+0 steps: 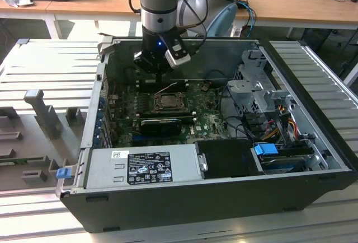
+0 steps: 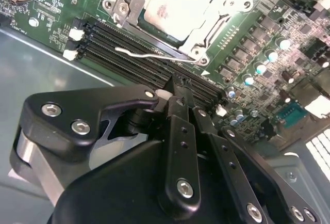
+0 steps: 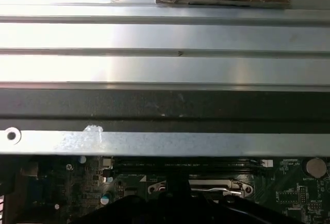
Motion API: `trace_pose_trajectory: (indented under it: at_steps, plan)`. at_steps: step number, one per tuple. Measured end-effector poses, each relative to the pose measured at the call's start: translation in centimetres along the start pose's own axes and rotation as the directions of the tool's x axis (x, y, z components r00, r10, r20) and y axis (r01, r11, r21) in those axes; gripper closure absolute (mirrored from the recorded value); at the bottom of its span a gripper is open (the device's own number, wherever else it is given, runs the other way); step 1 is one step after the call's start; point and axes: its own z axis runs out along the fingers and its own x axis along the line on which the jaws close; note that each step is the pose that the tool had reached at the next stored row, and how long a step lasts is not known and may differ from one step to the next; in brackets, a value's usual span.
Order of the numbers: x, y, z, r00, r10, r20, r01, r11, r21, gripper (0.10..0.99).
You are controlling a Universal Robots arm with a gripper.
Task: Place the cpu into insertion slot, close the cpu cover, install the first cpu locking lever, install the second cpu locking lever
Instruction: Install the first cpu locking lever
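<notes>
1. In the second wrist view the gripper (image 2: 178, 92) has its fingers pressed together, holding nothing, tip just above the memory slots (image 2: 139, 61).
2. Just beyond, a thin locking lever (image 2: 154, 56) lies beside the socket.
3. The cpu (image 2: 172, 7) sits in the insertion slot under the cpu cover (image 2: 206, 35).
4. Risk: the tip could slip off the springy wire and hit the motherboard (image 2: 56, 12).
</notes>
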Motion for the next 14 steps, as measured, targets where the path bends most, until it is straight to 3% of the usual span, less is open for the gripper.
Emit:
trace_pose_trajectory:
  at_steps: [5, 9, 14]
  plan:
    - [-0.48, -0.05, 0.33, 1.0, -0.009, -0.0011, 0.009, 1.0, 0.0, 0.98]
    - [-0.77, -0.06, 0.4, 0.9983, -0.058, -0.0068, 0.058, 0.9983, -0.001, 0.98]
    - [-1.34, -0.07, 0.46, 0.9983, -0.058, -0.0069, 0.058, 0.9983, -0.001, 0.98]
